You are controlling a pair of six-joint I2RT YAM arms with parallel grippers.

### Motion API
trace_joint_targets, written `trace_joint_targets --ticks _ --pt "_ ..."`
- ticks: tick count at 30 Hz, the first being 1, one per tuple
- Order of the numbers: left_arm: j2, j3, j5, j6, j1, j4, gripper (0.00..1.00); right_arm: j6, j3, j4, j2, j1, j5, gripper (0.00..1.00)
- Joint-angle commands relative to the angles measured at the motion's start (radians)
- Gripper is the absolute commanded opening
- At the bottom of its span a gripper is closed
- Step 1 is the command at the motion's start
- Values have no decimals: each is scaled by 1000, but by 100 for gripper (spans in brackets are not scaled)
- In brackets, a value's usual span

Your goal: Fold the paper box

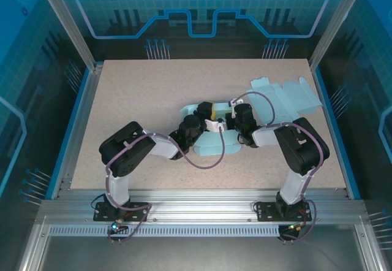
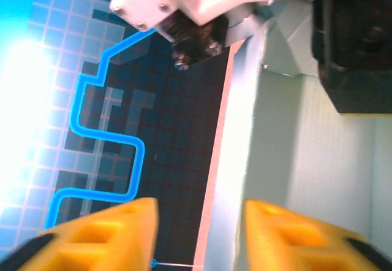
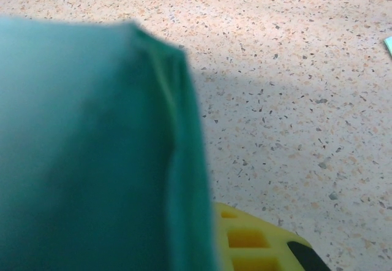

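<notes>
Two arms work one desk point(image 1: 135, 99), and there are two pieces of mint paper on it: one half-formed box point(image 1: 211, 145) and one flat blank point(image 1: 288, 96).

The box sits about mid-desk, slightly right of centre, under the two wrists that meet over it. The left pincer point(image 1: 207, 108) reaches in from the left and the right pincer point(image 1: 236, 106) from the right, the two just beside each other above the box.

In the left wrist view the left pincer point(image 2: 199, 203) has its two yellow fingers point(image 2: 104, 234) apart. A raised box point(image 2: 288, 160) panel stands edge-on against the inner side of the right-hand finger, and the rest of the gap is free.

In the right wrist view the box point(image 3: 92, 148) is blurred and very close, covering the left half. One yellow finger point(image 3: 257, 240) shows beneath its edge, above the speckled desk point(image 3: 294, 68). The paper may be pinched there, but I cannot tell whether this pincer is clamped or merely near.

The blank lies spread out at the right rear, its far end near the desk's right edge and apart from the box. The left half and the back strip of the desk are open. The near strip between the arm bases is bare too.
</notes>
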Motion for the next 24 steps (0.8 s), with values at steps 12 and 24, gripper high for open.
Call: trace_joint_targets --ticks 12,24 --pt "-321 -92 -94 -285 -65 -233 99 -30 -7 -8 -49 16 -14 0" --pt "-803 -83 -206 -1009 -14 -780 99 -23 -8 -77 -107 16 -85 0"
